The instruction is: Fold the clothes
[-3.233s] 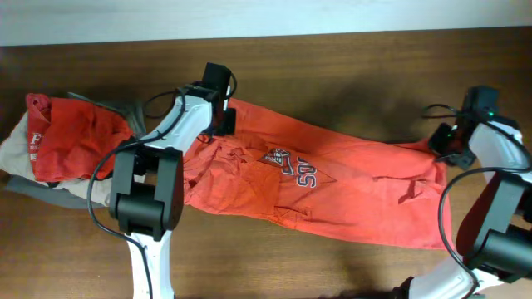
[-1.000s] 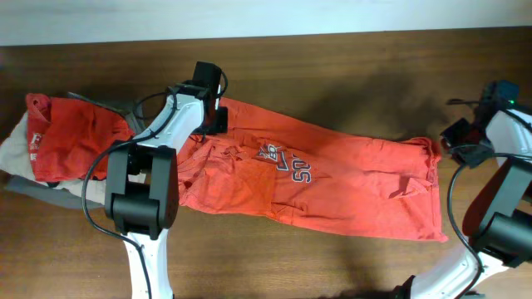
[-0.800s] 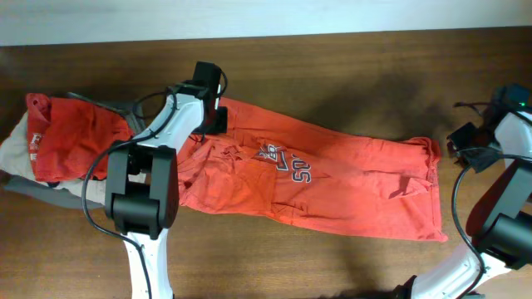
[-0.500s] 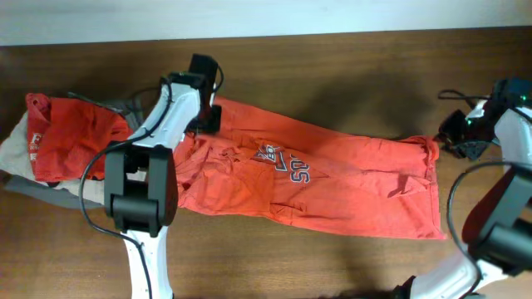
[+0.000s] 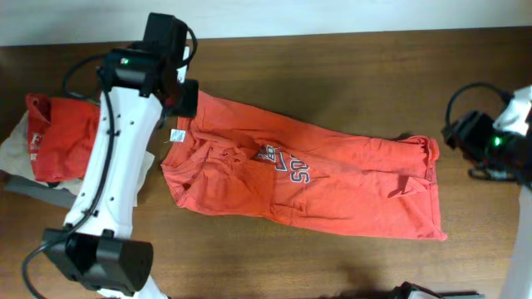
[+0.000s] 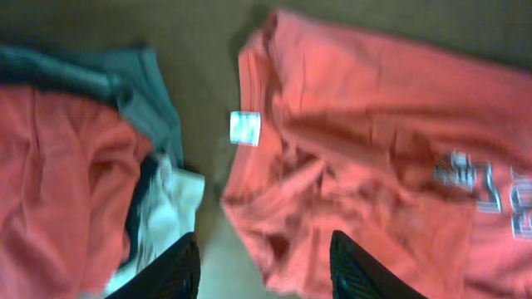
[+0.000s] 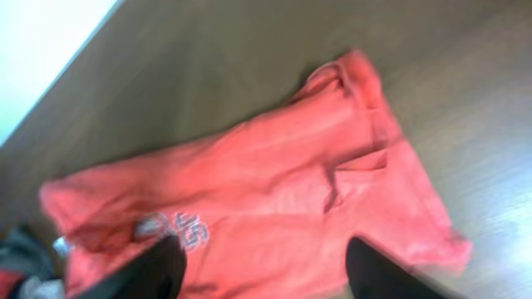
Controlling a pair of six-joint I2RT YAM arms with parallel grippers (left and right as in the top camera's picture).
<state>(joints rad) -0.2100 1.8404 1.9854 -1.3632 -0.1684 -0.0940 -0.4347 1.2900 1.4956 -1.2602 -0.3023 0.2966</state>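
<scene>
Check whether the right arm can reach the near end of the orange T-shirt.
Probably yes: the T-shirt's hem end lies flat on the table beside the right arm's open fingers, with nothing lying between.

T-shirt [image 5: 332,183] flat mid-table [image 5: 332,75]; clothes pile [image 5: 54,137] near, to its left.

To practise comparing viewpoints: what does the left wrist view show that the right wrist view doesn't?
Left wrist only: much of the side pile of clothes, the open left gripper. Right wrist only: the T-shirt's far end, a pale strip beyond the table, the open right gripper. Both: the shirt's chest print, the table; right wrist catches only a blurred corner of the pile.
</scene>
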